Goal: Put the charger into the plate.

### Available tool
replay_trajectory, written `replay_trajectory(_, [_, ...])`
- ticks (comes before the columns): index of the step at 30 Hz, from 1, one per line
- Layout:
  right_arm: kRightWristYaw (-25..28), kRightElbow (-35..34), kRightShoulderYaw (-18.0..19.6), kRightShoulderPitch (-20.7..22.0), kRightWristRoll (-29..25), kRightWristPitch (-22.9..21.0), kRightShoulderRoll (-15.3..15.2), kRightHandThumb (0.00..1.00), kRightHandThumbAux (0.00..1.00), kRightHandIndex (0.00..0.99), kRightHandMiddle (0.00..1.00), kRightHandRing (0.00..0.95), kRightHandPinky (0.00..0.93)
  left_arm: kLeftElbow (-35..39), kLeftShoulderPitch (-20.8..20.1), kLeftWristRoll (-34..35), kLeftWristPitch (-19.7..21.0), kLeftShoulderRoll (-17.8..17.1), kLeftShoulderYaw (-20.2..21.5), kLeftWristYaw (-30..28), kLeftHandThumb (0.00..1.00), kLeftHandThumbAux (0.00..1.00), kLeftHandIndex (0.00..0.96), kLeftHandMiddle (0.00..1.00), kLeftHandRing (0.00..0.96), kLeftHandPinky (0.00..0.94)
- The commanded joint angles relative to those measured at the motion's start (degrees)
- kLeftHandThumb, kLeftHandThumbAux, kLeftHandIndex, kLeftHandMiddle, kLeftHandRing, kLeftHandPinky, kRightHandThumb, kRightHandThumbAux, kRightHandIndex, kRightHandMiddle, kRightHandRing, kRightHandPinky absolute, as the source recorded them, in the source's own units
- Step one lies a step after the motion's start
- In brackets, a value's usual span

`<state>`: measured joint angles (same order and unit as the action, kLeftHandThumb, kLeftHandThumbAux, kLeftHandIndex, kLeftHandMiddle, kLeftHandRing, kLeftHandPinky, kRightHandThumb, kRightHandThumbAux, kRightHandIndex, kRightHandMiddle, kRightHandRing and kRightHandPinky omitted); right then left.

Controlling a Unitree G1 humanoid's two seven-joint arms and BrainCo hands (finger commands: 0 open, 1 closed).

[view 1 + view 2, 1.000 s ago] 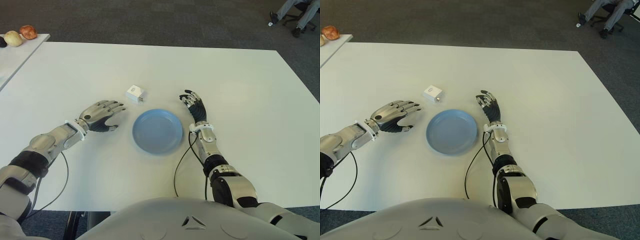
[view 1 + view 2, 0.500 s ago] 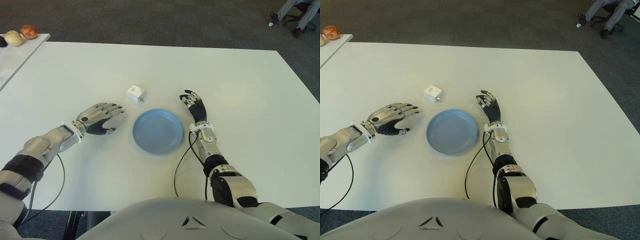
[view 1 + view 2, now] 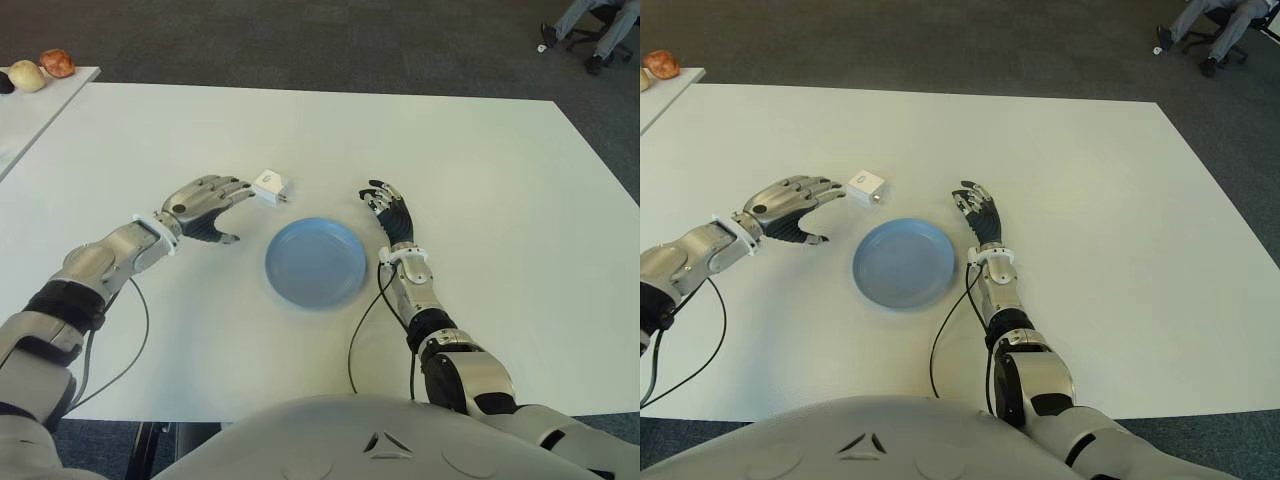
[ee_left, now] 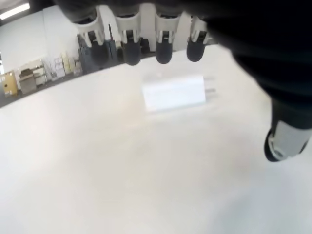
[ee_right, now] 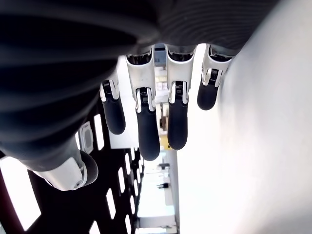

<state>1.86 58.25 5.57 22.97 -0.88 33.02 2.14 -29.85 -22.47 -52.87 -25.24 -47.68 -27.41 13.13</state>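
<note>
Left wrist view: charger (image 4: 174, 92) lies just past my left hand (image 3: 205, 204) fingers (image 4: 163, 48), open and empty, prongs toward plate (image 3: 315, 262).

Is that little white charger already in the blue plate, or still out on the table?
Out. The charger lies on the table beyond the empty plate, just ahead of the open left hand.

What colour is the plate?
Light blue, plain, no pattern; the plate shows best in the left eye view.

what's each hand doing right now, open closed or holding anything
Left hand: open, empty, fingertips just short of the charger.
Right hand: open, empty, right of the plate.
</note>
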Motion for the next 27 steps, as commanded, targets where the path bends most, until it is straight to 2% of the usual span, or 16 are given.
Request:
replay_trajectory(1, [-0.51, 2.65, 0.15, -3.15, -0.10, -2.92, 0.19, 0.000, 0.649, 0.236, 0.394, 0.305, 0.148, -3.08, -2.27, -1.07, 1.10, 1.84, -0.39, -0.57, 0.000, 0.516, 0.000, 0.001, 0.000, 0.005])
replay_trajectory(27, [-1.43, 2.12, -0.16, -3.44, 0.06, -3.40, 0.66, 0.000, 0.661, 0.217, 0.387, 0.306, 0.169, -15.36, -13.48, -2.95, 3.68, 9.90, -4.31, -0.72, 0.000, 0.474, 0.000, 0.000, 0.000, 0.000])
